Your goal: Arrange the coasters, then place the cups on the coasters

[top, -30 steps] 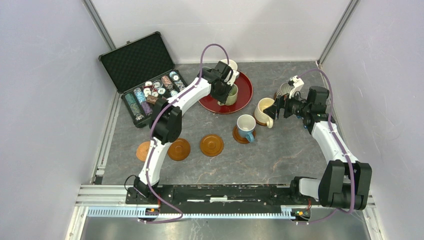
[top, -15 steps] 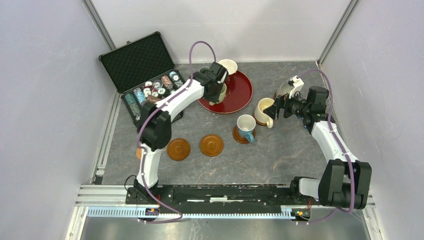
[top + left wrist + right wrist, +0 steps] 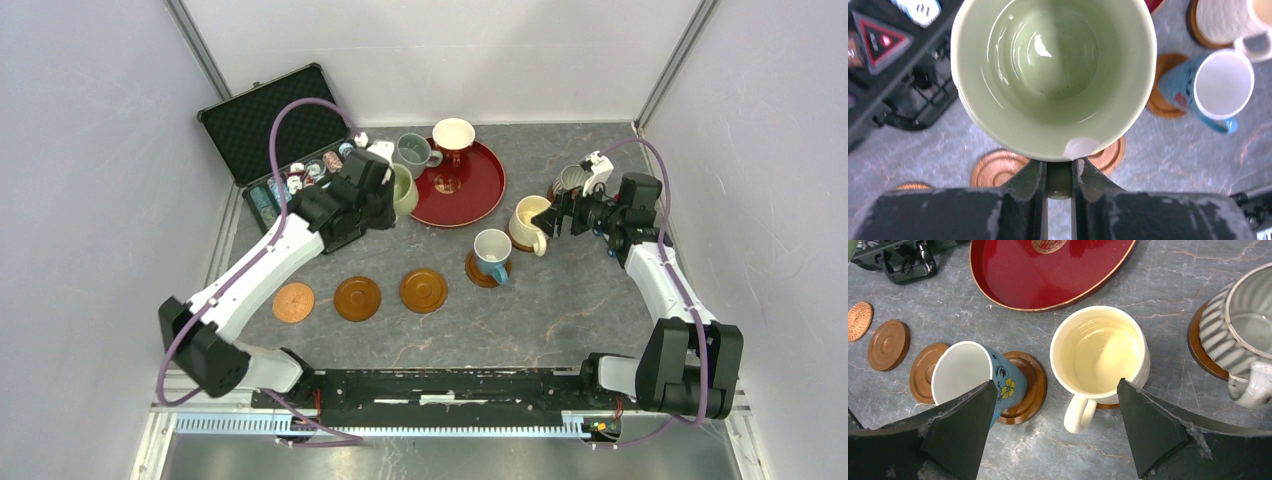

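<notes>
While the left gripper [image 3: 1059, 170] pinches the pale green mug [image 3: 1053, 75] by its handle, the bare coasters [image 3: 357, 298] sit lower in frame, far from the spread-wide right gripper [image 3: 1055, 385].

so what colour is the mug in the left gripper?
Pale green; the mug is glossy inside. It shows best in the left wrist view.

"10" on a blue-edged poker chip [image 3: 918, 9]

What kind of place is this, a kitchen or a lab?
Likely a robot test cell: plain panel walls box in the table, two arms bolt to a front rail, and a poker-chip case lies open.
</notes>
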Available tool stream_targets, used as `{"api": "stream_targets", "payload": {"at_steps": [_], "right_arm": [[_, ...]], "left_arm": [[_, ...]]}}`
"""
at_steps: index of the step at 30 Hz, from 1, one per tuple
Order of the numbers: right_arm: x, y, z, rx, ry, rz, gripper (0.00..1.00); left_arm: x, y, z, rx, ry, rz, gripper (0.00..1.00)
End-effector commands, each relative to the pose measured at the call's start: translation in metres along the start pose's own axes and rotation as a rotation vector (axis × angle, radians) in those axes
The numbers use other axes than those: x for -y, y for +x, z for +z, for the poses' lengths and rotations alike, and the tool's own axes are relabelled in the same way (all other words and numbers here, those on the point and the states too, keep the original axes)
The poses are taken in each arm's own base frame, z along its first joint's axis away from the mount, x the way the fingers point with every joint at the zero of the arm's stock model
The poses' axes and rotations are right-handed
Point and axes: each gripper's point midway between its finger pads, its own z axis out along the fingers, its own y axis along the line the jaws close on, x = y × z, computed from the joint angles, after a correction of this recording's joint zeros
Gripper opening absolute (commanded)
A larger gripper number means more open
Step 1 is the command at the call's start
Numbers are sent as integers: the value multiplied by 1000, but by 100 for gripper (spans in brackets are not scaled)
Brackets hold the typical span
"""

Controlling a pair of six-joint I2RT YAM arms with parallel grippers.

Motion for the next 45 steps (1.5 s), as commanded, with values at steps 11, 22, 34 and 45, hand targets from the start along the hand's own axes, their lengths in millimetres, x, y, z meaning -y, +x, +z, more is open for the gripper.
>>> {"api": "stream_targets", "payload": {"at_steps": [11, 22, 34, 45], "right_arm": [[33, -1, 0, 2, 150, -8, 98], [43, 4, -3, -3, 193, 6, 98], [46, 6, -5, 3, 204, 16, 98], [48, 10, -5, 0, 202, 25, 98]], "left_arm": [[58, 94, 14, -192, 95, -47, 2], [81, 125, 21, -255, 104, -4, 2], [71, 144, 28, -292, 55, -11, 4], [69, 158, 37, -330, 56, -15, 12]]}}
